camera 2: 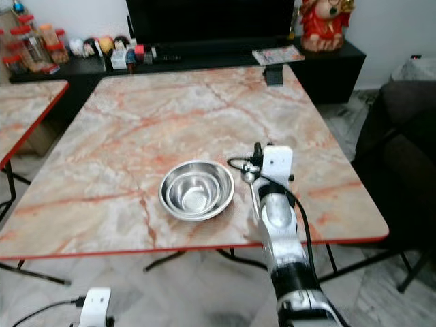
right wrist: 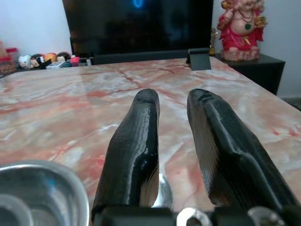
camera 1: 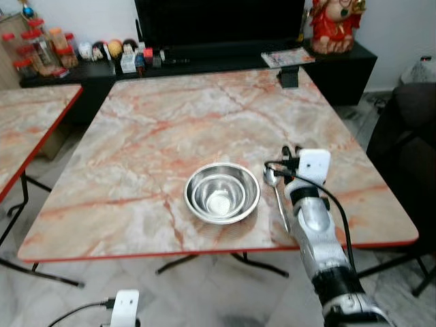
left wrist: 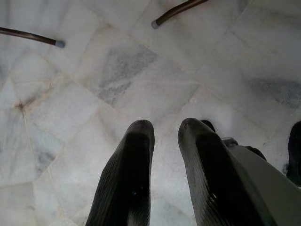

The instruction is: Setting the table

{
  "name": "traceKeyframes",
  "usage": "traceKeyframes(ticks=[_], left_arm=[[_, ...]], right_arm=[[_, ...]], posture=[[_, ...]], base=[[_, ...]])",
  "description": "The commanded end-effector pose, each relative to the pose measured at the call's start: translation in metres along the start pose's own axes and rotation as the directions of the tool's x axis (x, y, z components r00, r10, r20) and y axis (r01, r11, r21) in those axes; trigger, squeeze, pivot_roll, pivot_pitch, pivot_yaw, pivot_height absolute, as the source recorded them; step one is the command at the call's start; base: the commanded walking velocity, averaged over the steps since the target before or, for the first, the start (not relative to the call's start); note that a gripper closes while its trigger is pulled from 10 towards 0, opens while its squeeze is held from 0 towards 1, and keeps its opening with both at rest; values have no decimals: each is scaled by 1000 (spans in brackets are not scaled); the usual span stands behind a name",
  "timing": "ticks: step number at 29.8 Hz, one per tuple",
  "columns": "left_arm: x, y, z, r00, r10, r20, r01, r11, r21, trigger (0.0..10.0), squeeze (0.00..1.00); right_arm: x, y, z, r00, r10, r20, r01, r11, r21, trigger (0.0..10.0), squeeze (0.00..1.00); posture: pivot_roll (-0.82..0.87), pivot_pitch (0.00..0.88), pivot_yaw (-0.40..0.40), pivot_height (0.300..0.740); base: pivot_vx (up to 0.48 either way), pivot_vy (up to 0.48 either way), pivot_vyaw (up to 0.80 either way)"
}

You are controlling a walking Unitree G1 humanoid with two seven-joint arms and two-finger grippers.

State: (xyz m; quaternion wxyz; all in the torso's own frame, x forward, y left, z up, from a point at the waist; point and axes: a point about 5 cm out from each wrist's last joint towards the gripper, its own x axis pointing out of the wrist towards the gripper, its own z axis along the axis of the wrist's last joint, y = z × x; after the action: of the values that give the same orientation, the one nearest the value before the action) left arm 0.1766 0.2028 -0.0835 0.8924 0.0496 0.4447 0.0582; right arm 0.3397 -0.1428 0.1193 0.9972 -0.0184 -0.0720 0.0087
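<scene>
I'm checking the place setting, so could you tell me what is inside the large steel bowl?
A smaller steel bowl sits nested inside the large steel bowl. It looks empty. Whatever lies beneath it is covered.

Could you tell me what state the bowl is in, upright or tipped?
Upright: the bowl rests flat on the table, open side up, with the spoon beside it.
</scene>
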Motion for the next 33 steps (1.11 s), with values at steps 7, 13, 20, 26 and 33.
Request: traceKeyframes(ticks=[7, 13, 20, 26, 33], left_arm=[[0, -1, -1, 1000, -8, 10, 8, 1000, -15, 10000, 0], [-1, -3, -1, 1000, -20, 19, 21, 999, -43, 10000, 0], [-1, -3, -2, 1000, -21, 20, 22, 998, -50, 10000, 0], [-1, -1, -1, 1000, -10, 21, 11, 998, -59, 10000, 0], [-1, 0, -2, 1000, -6, 18, 7, 998, -59, 10000, 0]], right_arm=[[-5, 5, 5, 999, 21, 49, -21, 1000, -1, 10000, 0], [-5, 8, 9, 997, 38, 70, -37, 999, -15, 10000, 0], [-6, 9, 8, 997, 42, 68, -41, 999, -17, 10000, 0], [-6, 10, 5, 998, 40, 51, -39, 999, -18, 10000, 0], [-6, 10, 5, 998, 38, 49, -38, 999, -16, 10000, 0]], posture=[[-98, 0, 63, 732], [-96, 0, 59, 732], [-96, 0, 58, 732], [-95, 0, 61, 732], [-92, 0, 59, 732]], base=[[0, 0, 0], [0, 0, 0], [0, 0, 0], [-252, 287, 0], [-35, 446, 0]])
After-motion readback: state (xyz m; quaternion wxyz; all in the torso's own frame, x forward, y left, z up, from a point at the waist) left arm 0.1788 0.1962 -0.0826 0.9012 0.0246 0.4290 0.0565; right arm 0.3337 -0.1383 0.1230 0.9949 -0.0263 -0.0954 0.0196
